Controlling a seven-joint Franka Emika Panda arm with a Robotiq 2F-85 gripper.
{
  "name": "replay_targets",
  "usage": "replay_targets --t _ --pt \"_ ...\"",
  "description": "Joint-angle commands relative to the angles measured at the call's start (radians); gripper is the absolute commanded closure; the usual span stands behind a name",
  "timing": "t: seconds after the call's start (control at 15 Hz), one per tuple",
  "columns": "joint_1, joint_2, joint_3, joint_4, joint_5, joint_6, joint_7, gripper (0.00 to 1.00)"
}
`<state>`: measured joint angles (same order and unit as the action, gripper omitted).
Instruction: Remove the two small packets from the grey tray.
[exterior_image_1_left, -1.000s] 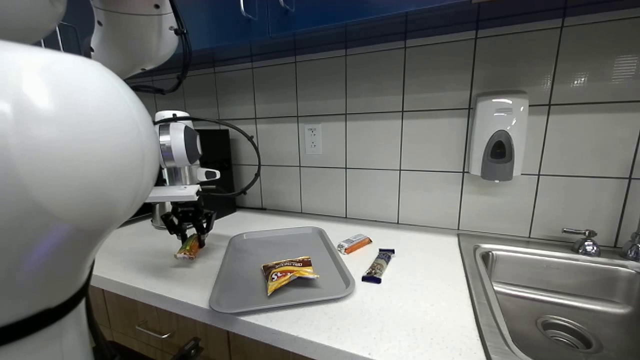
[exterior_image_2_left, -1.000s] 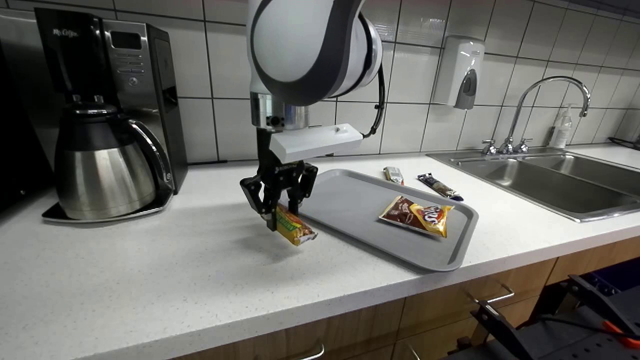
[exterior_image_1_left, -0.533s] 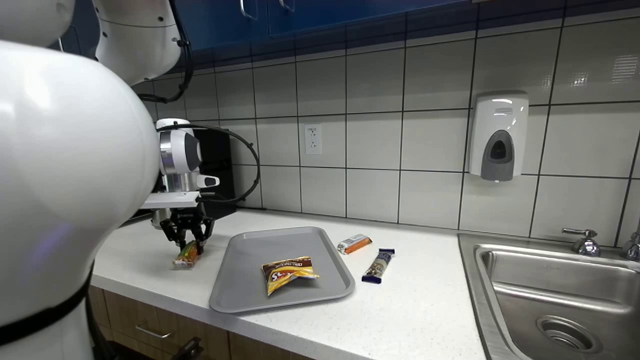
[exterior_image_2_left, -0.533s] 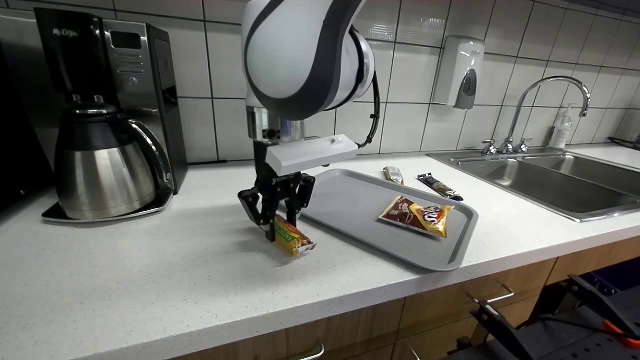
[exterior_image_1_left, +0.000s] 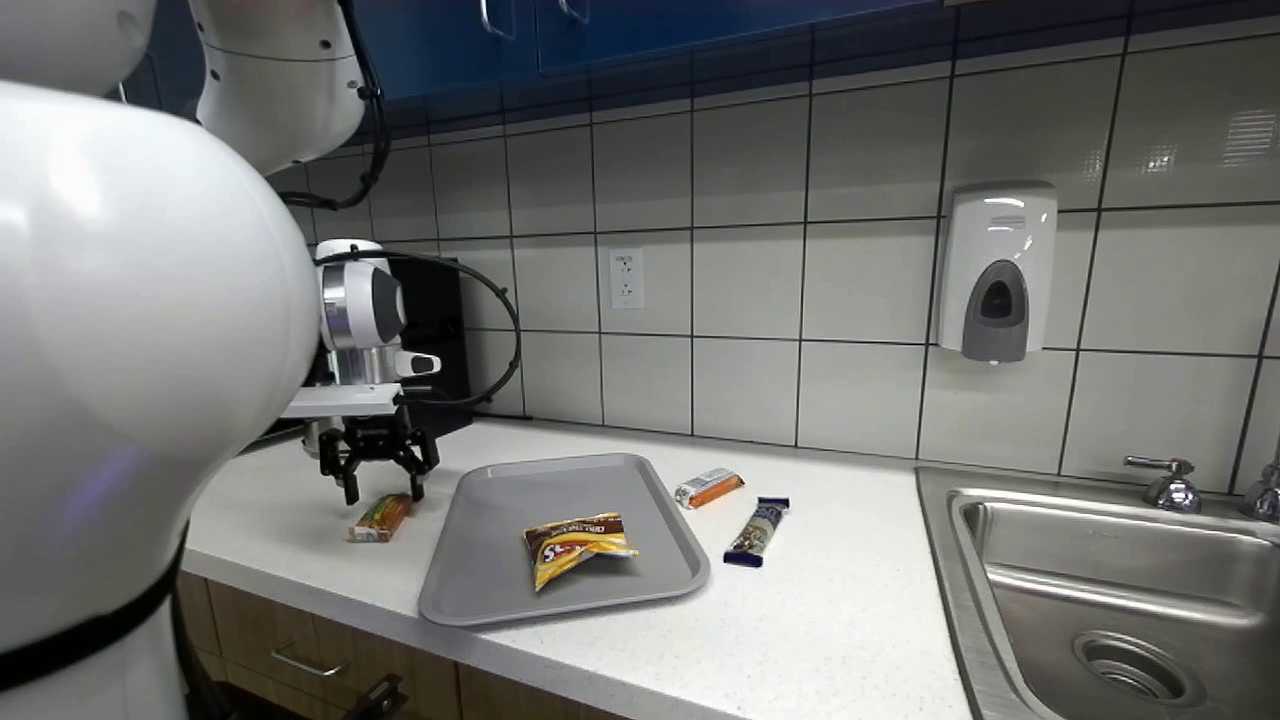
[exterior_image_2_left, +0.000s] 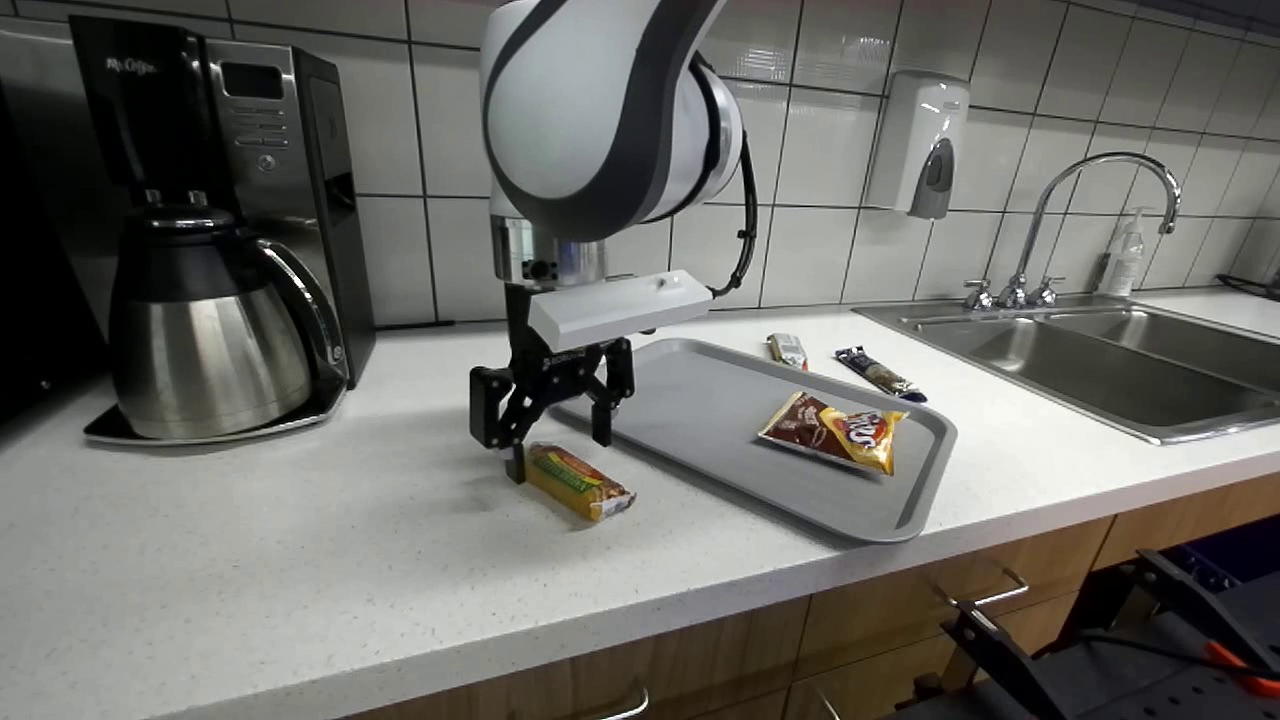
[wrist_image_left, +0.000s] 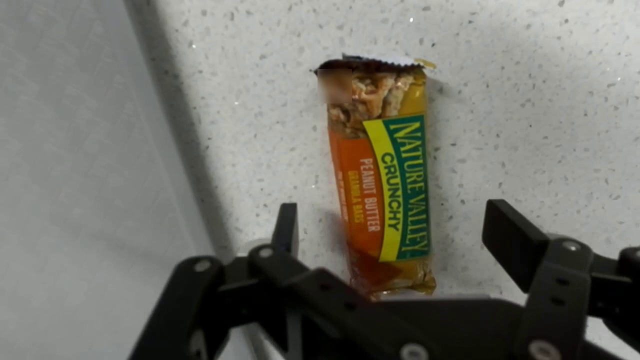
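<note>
Spread wide and gripping nothing, the pincer (exterior_image_2_left: 558, 449) hangs low over a kitchen counter (exterior_image_2_left: 300, 560), its fingers (wrist_image_left: 511, 245) standing on either side of a small orange-brown packet (wrist_image_left: 382, 195) with a green label, a gap showing on both flanks in the wrist view. The packet lies on the counter beside the grey tray (exterior_image_1_left: 500, 520); the orange-red packet (exterior_image_1_left: 712, 488), its partner in the task, rests on the counter at the tray's far side, though whether it touches the tray cannot be told. With both off the tray, the step in hand looks to be the release that completes the removal. The next move likely calls for a straight lift, fingers apart, so that neither drags the packet.

On the tray sits a larger yellow-and-red packet (exterior_image_2_left: 835, 435), apparently no part of the job. A dark bar (exterior_image_1_left: 757, 532) lies near the orange-red packet, with the sink (exterior_image_1_left: 950, 545) beyond. The tray, close by one finger, could be clipped by a sideways swing; a coffee maker (exterior_image_2_left: 260, 190) and carafe (exterior_image_2_left: 210, 340) stand well apart on the opposite side.
</note>
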<state>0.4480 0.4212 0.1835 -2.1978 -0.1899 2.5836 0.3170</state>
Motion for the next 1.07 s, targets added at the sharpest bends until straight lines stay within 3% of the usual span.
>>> replay_targets --t 0.0,1.0 --pt "0.004 -0.02 -0.007 0.016 0.007 -0.029 0.016 0.0" --pt "-0.055 -0.202 -0.024 -0.091 0.011 -0.006 0.01 0.0"
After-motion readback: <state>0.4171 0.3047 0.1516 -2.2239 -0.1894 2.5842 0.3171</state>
